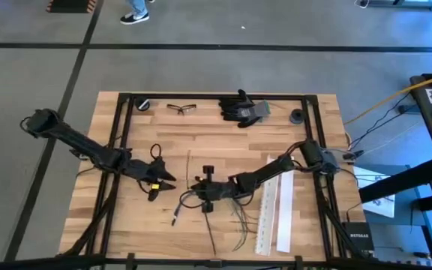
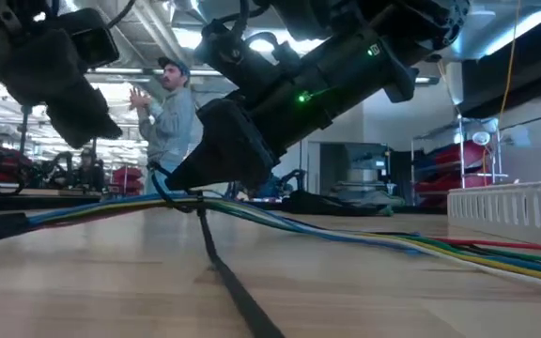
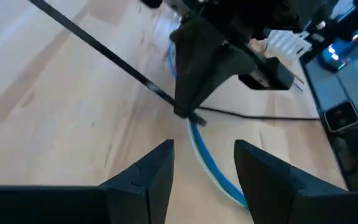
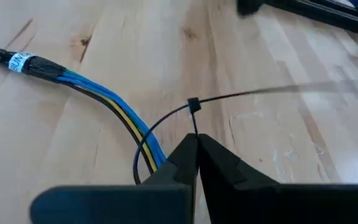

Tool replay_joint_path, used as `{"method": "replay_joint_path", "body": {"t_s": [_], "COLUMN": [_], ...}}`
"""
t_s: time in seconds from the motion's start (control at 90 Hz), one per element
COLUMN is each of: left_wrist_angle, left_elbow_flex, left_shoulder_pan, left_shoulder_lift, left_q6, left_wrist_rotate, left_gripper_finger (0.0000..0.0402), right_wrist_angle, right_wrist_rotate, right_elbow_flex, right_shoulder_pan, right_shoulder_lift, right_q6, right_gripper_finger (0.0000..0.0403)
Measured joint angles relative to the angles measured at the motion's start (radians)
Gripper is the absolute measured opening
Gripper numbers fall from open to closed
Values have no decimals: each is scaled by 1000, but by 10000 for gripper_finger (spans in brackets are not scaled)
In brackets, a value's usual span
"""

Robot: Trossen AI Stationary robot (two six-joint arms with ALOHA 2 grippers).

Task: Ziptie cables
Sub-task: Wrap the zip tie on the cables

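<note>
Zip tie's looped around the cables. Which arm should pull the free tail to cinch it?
Left, probably. The left gripper is open and faces the zip tie, whose tail runs free across the table. The right gripper is shut at the loop around the cables, so it anchors.

Looking like an industrial lab or workshop hall. Butcher-block table (image 1: 201,142) is sitting in a black frame on grey concrete floor (image 1: 21,112) with dark tape lines running across it. Beyond the table, a person (image 2: 169,113) is standing under exposed ceiling trusses and bright strip lights. Yellow cord (image 1: 385,101) is trailing off beside the table; safety glasses (image 1: 181,109) and black gloves (image 1: 242,107) are lying near its far edge.
</note>
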Motion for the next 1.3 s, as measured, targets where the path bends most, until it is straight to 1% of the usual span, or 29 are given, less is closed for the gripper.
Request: {"method": "replay_joint_path", "body": {"t_s": [0.156,0.278,0.456,0.622,0.778,0.956,1.167,1.222,1.3], "left_wrist_angle": [164,315,460,573,618,621,612,614,616], "left_elbow_flex": [-28,-26,-26,-26,-15,-10,-9,-9,-8], "left_shoulder_pan": [-36,-42,-41,-41,-41,-41,-39,-39,-38], "left_shoulder_lift": [129,233,360,414,439,452,478,485,488], "left_q6": [90,164,229,260,281,287,289,288,283], "left_wrist_rotate": [-120,-124,-133,-150,-150,-150,-156,-158,-161], "left_gripper_finger": [153,153,153,153,149,110,22,12,11], "right_wrist_angle": [68,96,151,157,164,160,151,137,95], "right_wrist_rotate": [-12,-15,-31,-32,-31,-31,-31,-32,-26], "right_elbow_flex": [0,0,0,0,0,0,-1,-2,-2], "right_shoulder_pan": [0,0,0,0,0,0,-1,-1,-1], "right_shoulder_lift": [0,0,-2,-2,-2,-2,-2,-4,-21], "right_q6": [0,15,15,16,15,16,20,20,19], "right_gripper_finger": [0,0,0,0,1,1,0,0,0]}}
